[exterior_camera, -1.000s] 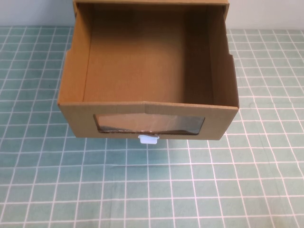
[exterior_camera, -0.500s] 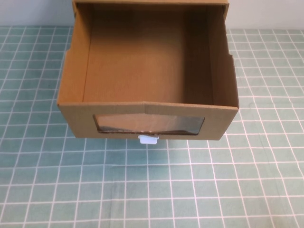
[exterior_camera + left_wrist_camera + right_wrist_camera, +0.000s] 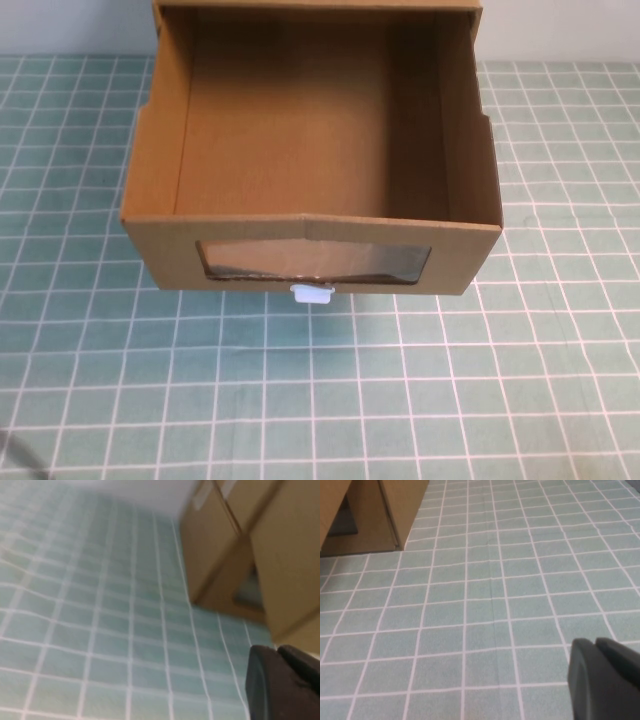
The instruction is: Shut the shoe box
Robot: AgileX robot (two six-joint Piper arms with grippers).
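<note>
The shoe box [image 3: 312,170] juts open toward 6 o'clock; left gripper [image 3: 285,685] sits low at 8 o'clock, right gripper is out of the high view to the right, fingers' spread untellable.

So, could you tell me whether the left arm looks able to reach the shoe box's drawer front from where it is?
Probably yes. The left gripper sits low beside the shoe box, with only bare grid mat between. The right gripper is also clear.
</note>
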